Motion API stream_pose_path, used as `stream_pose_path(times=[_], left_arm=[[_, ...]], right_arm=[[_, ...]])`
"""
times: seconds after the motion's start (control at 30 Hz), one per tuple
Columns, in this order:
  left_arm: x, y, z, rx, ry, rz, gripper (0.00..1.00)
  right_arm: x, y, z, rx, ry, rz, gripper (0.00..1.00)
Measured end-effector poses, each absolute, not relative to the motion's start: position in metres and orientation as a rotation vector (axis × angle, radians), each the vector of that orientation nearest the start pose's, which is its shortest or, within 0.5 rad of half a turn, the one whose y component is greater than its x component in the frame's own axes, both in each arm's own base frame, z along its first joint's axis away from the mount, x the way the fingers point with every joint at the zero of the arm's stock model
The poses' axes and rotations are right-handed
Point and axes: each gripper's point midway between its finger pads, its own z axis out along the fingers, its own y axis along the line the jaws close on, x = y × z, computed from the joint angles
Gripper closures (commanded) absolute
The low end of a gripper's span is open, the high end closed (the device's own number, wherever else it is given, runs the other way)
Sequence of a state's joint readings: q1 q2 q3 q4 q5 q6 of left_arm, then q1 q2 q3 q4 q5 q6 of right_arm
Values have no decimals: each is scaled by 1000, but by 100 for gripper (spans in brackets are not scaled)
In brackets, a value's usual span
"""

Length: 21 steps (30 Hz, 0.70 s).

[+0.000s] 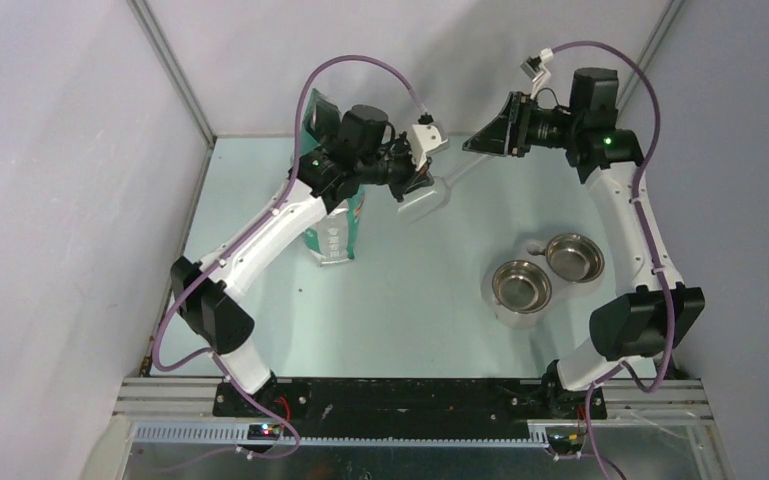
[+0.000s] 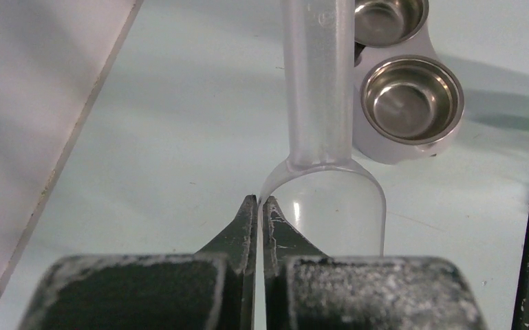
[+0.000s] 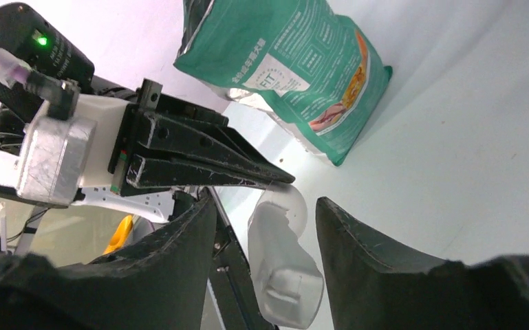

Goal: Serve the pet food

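Note:
No kibble shows; both steel bowls (image 1: pixel 521 285) (image 1: pixel 574 257) look empty, also in the left wrist view (image 2: pixel 411 96). My left gripper (image 1: pixel 412 192) (image 2: pixel 259 203) is shut on the rim of the clear plastic scoop (image 1: pixel 425 204) (image 2: pixel 323 199) and holds it in the air, cup empty, beside the teal-green bag (image 1: pixel 338 230) (image 3: pixel 296 69). My right gripper (image 1: pixel 480 142) (image 3: pixel 265 203) is open, and the scoop's handle (image 3: pixel 285 271) lies between its fingers without touching them. The left gripper's fingers (image 3: pixel 247 172) pinch the cup just beyond.
The two bowls sit in a pale holder (image 2: pixel 385 148) at the right of the table. The bag stands upright at the back left, under the left arm. Grey walls close in the back and both sides.

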<state>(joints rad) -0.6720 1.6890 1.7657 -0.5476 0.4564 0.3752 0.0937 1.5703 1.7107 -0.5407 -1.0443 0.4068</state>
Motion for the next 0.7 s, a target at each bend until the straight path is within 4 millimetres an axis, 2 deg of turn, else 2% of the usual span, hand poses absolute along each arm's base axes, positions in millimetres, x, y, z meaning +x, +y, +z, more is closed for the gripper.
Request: stream_pose_path(times=[0.13, 0.4, 0.53, 0.7], left_arm=[[339, -351, 309, 1289, 1611, -638, 100], [340, -349, 307, 1304, 1607, -619, 100], [340, -349, 307, 1304, 1606, -618, 100], [340, -349, 307, 1304, 1606, -618, 100]], right_arm=[[360, 189, 382, -466, 1967, 1303, 40], [343, 195, 354, -504, 2100, 1332, 40], [337, 201, 350, -525, 2113, 1344, 46], [332, 208, 345, -539, 2130, 1363, 58]])
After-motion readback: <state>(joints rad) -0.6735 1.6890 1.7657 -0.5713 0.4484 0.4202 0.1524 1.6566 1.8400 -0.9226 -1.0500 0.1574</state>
